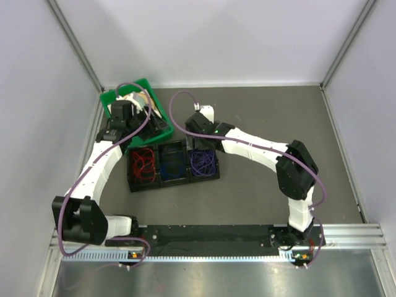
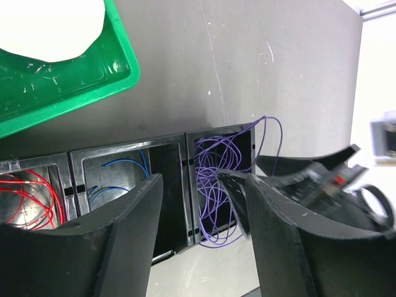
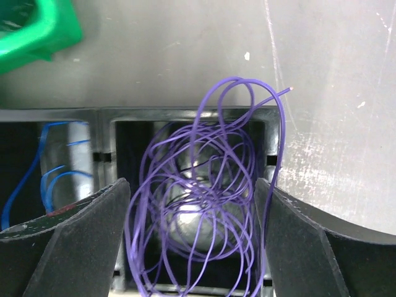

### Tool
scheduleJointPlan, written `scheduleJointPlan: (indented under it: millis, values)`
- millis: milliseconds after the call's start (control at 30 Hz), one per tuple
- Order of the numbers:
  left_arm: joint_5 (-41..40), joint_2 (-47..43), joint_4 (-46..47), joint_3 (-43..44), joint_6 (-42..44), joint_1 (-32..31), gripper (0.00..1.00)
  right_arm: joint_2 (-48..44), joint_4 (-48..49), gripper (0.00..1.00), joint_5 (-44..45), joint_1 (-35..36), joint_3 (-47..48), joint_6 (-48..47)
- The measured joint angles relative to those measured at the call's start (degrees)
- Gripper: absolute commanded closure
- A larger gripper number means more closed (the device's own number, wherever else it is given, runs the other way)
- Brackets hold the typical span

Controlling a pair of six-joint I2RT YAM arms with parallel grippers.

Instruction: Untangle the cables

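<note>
A black three-compartment tray holds red cables, blue cables and purple cables, one colour per compartment. My right gripper hovers over the purple compartment. In the right wrist view it is open, with the purple coil between its fingers and one loose end arching over the tray's far wall. My left gripper is open and empty, above the tray's far edge by the green bin. In its view I see purple, blue and red cables.
A green bin with a white object inside stands at the back left, close to the tray. The right gripper's finger shows in the left wrist view. Grey walls enclose the dark table; a black rail runs along the near edge.
</note>
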Motion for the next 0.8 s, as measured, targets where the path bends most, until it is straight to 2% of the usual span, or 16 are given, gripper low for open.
scheduleJointPlan:
  millis: [333, 533, 800]
  values:
    - [-0.07, 0.83, 0.33, -0.02, 0.22, 0.00, 0.38, -7.08, 0.42, 0.18, -2.80, 0.00, -0.79, 0.17]
    - [-0.46, 0.83, 0.35, -0.09, 0.22, 0.00, 0.38, -7.61, 0.55, 0.17, -4.26, 0.00, -0.76, 0.15]
    - [-0.72, 0.83, 0.33, -0.17, 0.24, 0.00, 0.38, -7.65, -1.29, 0.13, -0.48, 0.00, -0.74, -1.33]
